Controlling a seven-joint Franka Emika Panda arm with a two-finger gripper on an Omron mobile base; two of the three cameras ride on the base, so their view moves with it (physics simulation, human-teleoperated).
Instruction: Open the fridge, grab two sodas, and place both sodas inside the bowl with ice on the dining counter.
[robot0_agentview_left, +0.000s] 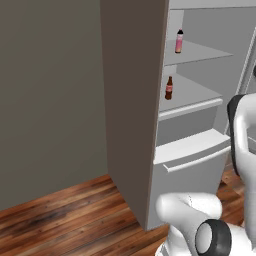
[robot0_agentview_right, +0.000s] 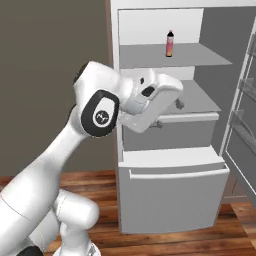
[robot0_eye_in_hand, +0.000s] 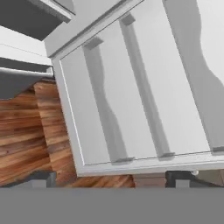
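- Left base view: fridge (robot0_agentview_left: 192, 150) stands open, pale grey, door (robot0_agentview_right: 245, 125) swung out to the right, so there's open room in front of the shelves.
- Pink soda (robot0_agentview_left: 179, 41) with a black cap stands upright on the upper shelf (robot0_agentview_left: 200, 52), near its left edge.
- Cola soda (robot0_agentview_left: 169, 88), dark with a red label, also stands upright, one shelf down.
- End effector (robot0_eye_in_hand: 109, 177) faces the door's inner racks over the wood floor (robot0_agentview_left: 60, 220); fingertips set wide, holding nothing.

The white arm (robot0_agentview_right: 60, 150) rose from the base, bent sharply at the elbow, and reached forward. Its gripper (robot0_eye_in_hand: 109, 178) held nothing, the two dark fingertips (robot0_eye_in_hand: 41, 178) spread wide apart.
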